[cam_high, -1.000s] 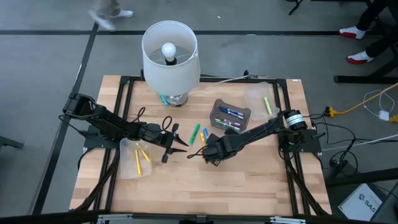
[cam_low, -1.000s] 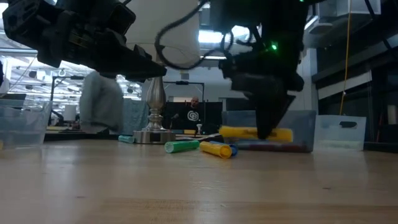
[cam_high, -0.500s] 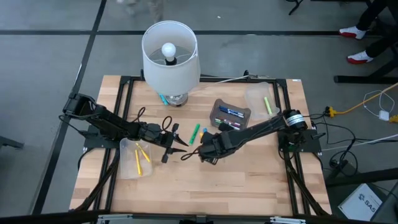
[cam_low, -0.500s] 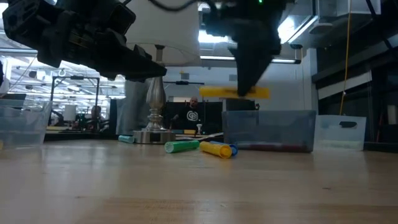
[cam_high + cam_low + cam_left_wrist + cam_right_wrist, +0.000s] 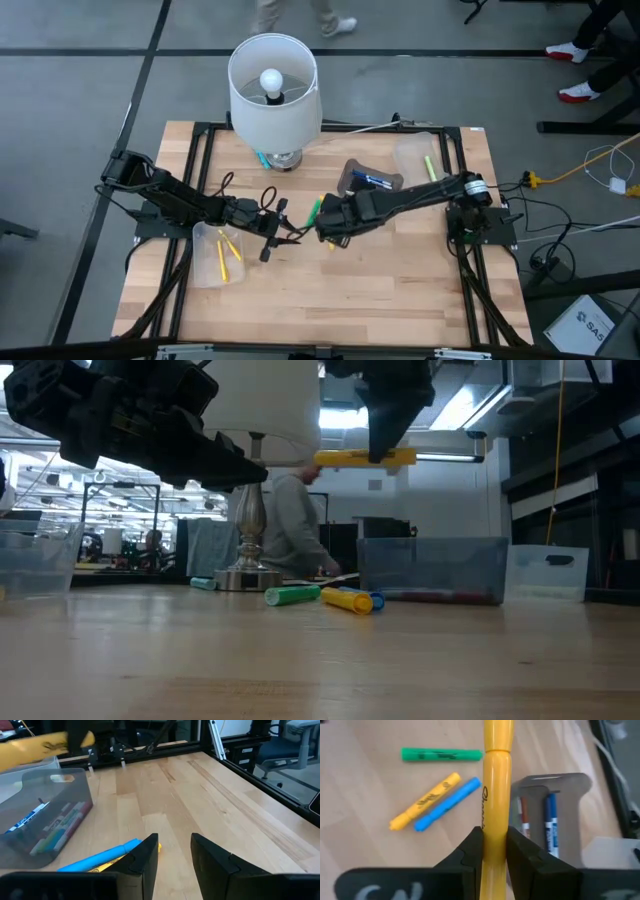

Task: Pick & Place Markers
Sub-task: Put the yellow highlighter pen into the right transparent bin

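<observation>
Yellow marker clamped crosswise in right gripper, held above bench. Left gripper nearby over the bench, fingers apart, holding nothing.

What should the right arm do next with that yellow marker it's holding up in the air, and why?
Probably carry it on toward the grey marker bin; the left gripper waits open over mid-table beside the clear bin that already holds yellow markers. The right gripper is shut on the yellow marker, lifted well clear of the table, so a drop into the grey bin looks like the next step.
</observation>
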